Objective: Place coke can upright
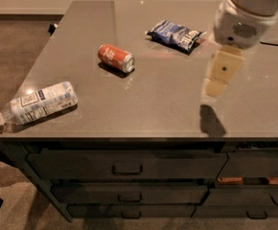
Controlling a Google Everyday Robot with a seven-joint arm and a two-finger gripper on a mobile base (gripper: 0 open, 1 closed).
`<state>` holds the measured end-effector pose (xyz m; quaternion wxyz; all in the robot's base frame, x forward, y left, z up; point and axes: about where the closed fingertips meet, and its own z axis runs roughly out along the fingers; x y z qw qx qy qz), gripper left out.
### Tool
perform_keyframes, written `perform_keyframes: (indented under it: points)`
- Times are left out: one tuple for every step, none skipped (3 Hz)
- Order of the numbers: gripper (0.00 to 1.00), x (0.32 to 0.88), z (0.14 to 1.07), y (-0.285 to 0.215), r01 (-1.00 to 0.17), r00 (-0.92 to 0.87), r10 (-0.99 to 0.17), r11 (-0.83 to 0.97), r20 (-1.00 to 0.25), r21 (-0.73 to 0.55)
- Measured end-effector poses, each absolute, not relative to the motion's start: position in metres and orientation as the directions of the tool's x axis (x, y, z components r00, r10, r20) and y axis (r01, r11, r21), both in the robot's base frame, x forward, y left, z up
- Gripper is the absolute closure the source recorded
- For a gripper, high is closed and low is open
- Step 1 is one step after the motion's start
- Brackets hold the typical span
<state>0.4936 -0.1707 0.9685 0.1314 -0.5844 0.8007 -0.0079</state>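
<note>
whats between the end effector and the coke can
Only bare countertop, in the camera view: the end effector hangs above it, the coke can lies on its side; chip bag sits farther back.

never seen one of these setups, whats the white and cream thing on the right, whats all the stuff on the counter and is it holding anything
The pictures are taken looking down on a grey counter with drawers below it. The white shape at the top right is a robot's arm. The cream piece hanging from it is its gripper, the part that grasps. It hangs above the right side of the counter, apart from everything, and nothing can be seen in it.

Three things lie on the counter. A red coke can is on its side near the middle, with a blue chip bag behind it. A clear water bottle is on its side at the front left edge. The job is to stand the can upright, which is not yet done.
</note>
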Motion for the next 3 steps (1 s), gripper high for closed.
perform_keyframes:
  points:
    - [0.00, 0.542, 0.956, -0.135, -0.929, -0.318, -0.928, 0.346, -0.195, -0.133]
    - [0.00, 0.591, 0.945, -0.105, -0.901, -0.388, -0.899, 0.416, -0.205, -0.119]
    - [0.00, 0.634, 0.934, -0.083, -0.833, -0.510, -0.826, 0.544, -0.237, -0.104]
